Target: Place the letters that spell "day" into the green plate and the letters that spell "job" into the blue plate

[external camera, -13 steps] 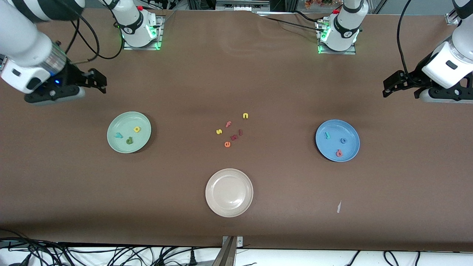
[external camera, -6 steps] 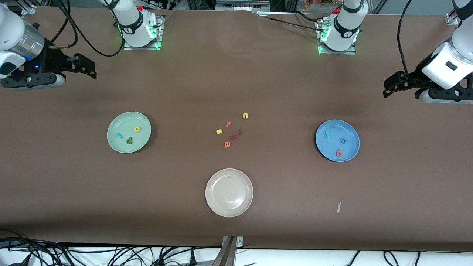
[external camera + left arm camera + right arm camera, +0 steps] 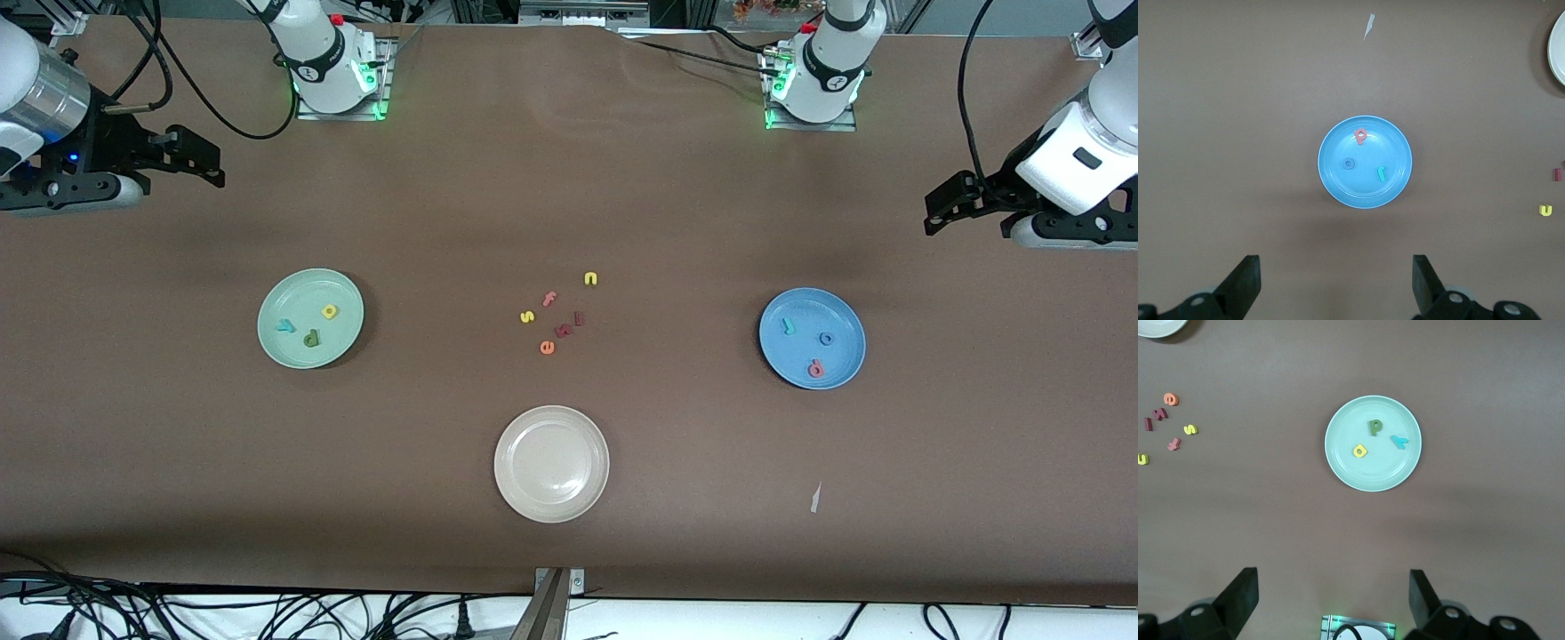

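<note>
Right hand (image 3: 212, 164) now farther back; plates' letters "day", "job".

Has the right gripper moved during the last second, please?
Yes. The right gripper, open and empty, has drawn back from the green plate toward the table's edge at the right arm's end, and now hangs farther from that plate.

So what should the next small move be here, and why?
Probably none beyond parking: the green plate holds d, a, y; the blue plate holds j, o, b. Both end effectors, left and right, hang open and empty.
</note>
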